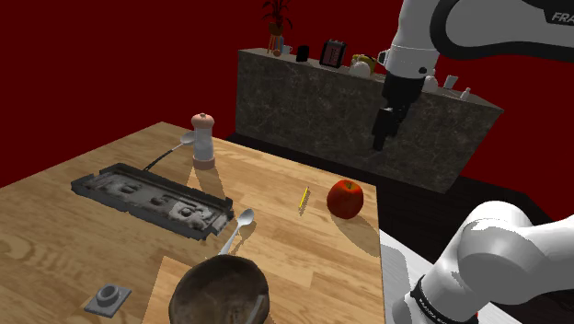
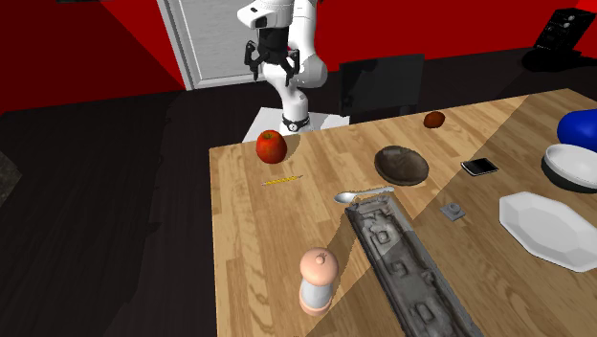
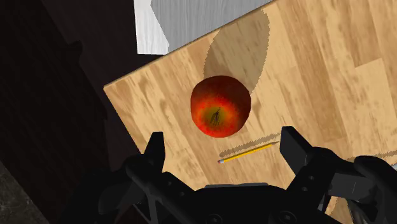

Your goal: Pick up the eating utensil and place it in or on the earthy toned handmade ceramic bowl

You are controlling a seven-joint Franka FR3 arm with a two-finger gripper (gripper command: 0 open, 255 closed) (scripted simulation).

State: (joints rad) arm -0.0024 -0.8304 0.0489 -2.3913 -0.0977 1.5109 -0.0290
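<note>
- I'm seeing the gripper [image 3: 222,135] hanging open and empty, high above the table's [image 1: 276,175] corner by the stand [image 3: 153,25], over the apple [image 3: 220,105].
- The spoon [image 1: 237,230] is lying mid-table, away from the edges, between the brown bowl [image 1: 221,290] and a dark tray [image 1: 152,195].

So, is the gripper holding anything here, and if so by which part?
Nothing. The gripper hangs open above the table; the spoon lies untouched on it.

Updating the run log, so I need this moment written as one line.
gripper: open, empty, raised above apple | spoon: flat on table, near bowl, not touching it | task: spoon not yet grasped
</note>
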